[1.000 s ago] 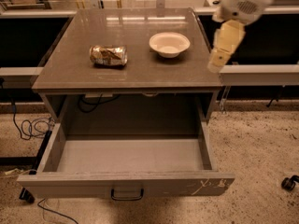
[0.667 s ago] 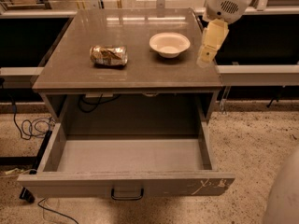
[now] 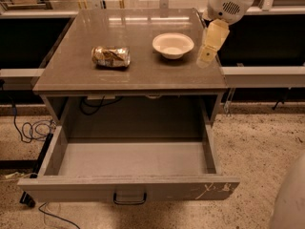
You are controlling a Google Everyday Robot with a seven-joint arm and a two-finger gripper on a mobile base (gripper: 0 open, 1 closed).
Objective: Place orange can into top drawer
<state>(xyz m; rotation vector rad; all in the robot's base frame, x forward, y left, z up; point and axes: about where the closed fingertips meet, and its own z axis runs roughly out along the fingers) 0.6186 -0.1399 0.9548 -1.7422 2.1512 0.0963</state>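
Observation:
The orange can (image 3: pixel 110 56) lies on its side on the left half of the grey tabletop (image 3: pixel 133 75). The top drawer (image 3: pixel 128 171) is pulled fully open below the tabletop and nothing shows inside it; its dark handle (image 3: pixel 129 198) sits at the front centre, with white scratches at the front's right end. My gripper (image 3: pixel 208 51) hangs over the tabletop's right edge, just right of the white bowl (image 3: pixel 173 45) and well away from the can. It holds nothing.
Black cables (image 3: pixel 28 128) lie on the speckled floor left of the table. Rails (image 3: pixel 267 75) run along both sides behind the table. A pale rounded robot part (image 3: pixel 290 199) fills the lower right corner.
The gripper has moved left and inward from beyond the table's right edge to just beside the bowl. The can, bowl and drawer have not moved.

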